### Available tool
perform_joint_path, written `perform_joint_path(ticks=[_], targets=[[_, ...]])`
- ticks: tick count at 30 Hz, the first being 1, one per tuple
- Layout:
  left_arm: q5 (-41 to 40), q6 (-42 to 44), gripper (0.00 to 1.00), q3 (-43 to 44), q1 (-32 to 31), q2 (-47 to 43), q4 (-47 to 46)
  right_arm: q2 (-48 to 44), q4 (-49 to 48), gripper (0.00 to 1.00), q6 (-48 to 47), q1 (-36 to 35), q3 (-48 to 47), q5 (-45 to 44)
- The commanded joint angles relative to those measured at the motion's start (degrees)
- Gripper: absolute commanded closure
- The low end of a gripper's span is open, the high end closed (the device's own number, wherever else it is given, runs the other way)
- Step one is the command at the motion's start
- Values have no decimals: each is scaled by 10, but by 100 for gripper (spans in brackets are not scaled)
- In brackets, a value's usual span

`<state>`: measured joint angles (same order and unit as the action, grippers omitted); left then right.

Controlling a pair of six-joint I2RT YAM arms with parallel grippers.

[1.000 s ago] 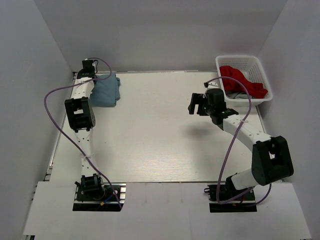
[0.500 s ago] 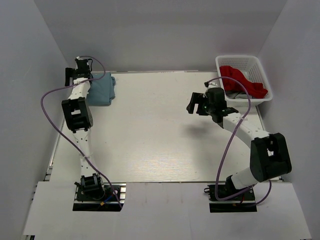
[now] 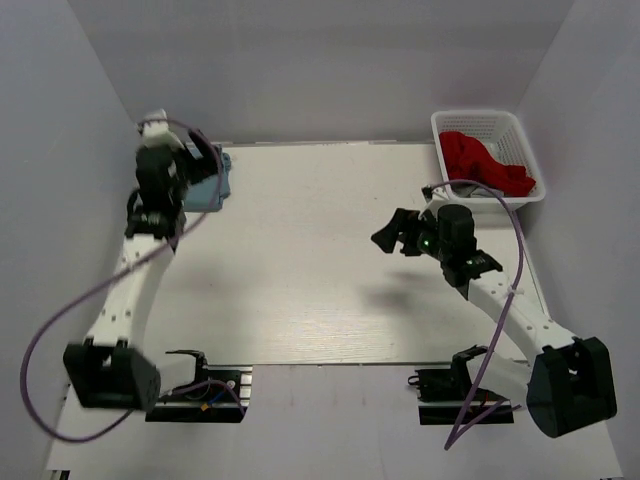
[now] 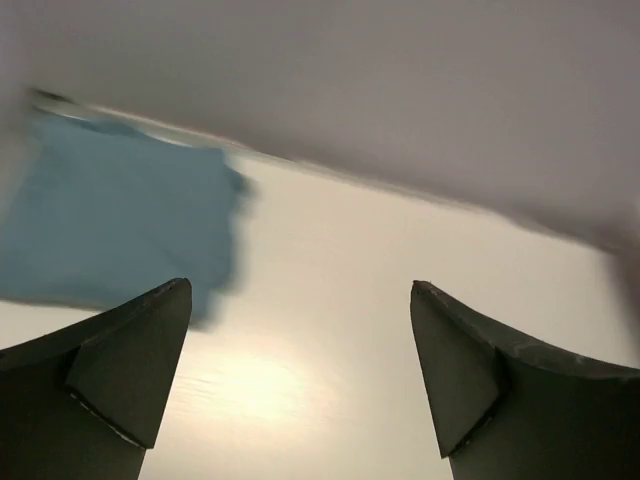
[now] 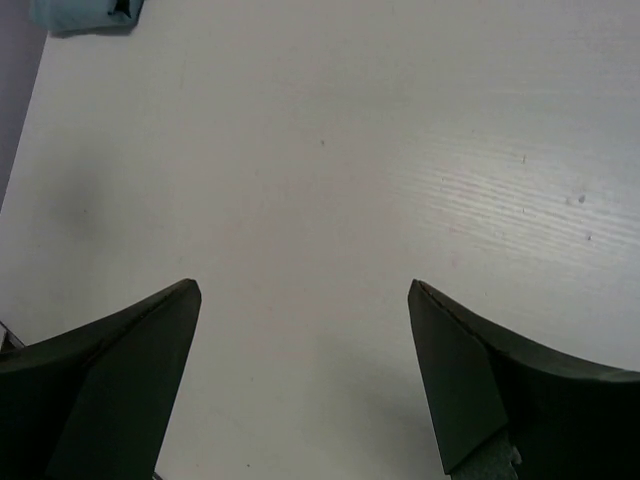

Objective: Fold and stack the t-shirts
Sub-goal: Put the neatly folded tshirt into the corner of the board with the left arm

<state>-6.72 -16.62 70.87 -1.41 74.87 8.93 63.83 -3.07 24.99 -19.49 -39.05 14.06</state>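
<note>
Folded dusty grey-blue cotton t-shirt (image 3: pixel 221 184) lies flat at the far-left corner of the white wood-grain table (image 3: pixel 300 270). In the top view the raised left arm covers part of it. Cannot tell whether it is one shirt or a stack.

Left claw (image 4: pixel 300 287) is up in the air over that corner, not touching the cloth. Its fingers (image 4: pixel 120 370) are spread wide with nothing between them. The left wrist view is blurred. There the blue shirt fills the upper left, above and beyond the left finger, with bare table between the fingers.

Right claw (image 5: pixel 303 288) hangs above the right-centre of the table, well apart from the shirt, pointing toward the left side. It is wide too and grips nothing. The right wrist view shows only bare table between its fingers, and a corner of the blue shirt at the top left edge of the frame.

White plastic lattice basket (image 3: pixel 513 125) sits at the far-right corner of the table with a crumpled red cloth (image 3: pixel 483 163) inside, heaped up to the rim. The basket is behind and to the right of the right claw, not touching it. Purple cables (image 3: pixel 60 320) loop along both arms.
</note>
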Motion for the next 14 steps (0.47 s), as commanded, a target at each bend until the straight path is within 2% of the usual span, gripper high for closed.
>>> perform_joint_path(ticks=[1,4,7,10,14], targets=[[172,-119,0,-229,-62,-58,-141,-69,12,10,13,0,64,15],[261,-119,0,-338,-95,-92,-187,-127,23,10,24,2,111,-16],[286,-93,0,-392,-119,-139,-169,-161,25,10,26,1,144,-25],[286,-86,0,-424,-132,-192,-158,-185,-2,10,34,2,176,-21],[274,-75,0,-434,-138,-219,-142,-183,-10,10,48,1,186,-32]])
